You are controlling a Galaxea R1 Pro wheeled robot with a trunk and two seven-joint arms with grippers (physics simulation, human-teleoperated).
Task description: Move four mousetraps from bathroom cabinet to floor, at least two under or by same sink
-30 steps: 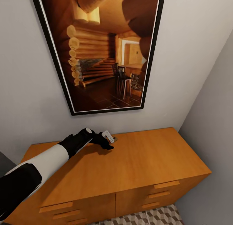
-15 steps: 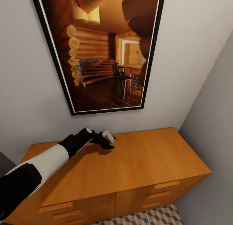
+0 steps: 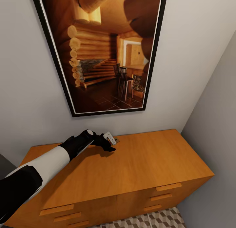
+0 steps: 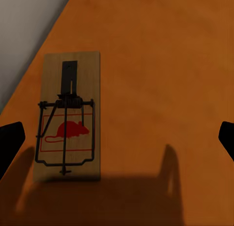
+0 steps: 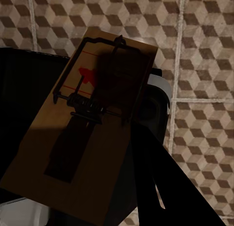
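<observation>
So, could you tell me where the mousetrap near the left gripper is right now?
The mousetrap lies flat on the cabinet's top near its back edge by the wall, between the open left gripper's fingertips in the left wrist view.

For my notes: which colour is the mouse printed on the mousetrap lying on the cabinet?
Red, clearest in the left wrist view: mousetrap.

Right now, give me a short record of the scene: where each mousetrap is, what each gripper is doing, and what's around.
left gripper: open, above the cabinet top
mousetrap on cabinet: flat on the top near the back wall, between the open fingers, untouched
right gripper: shut on a second mousetrap, held over the bathroom floor
wall: framed picture above the cabinet
other mousetraps: none seen
</observation>
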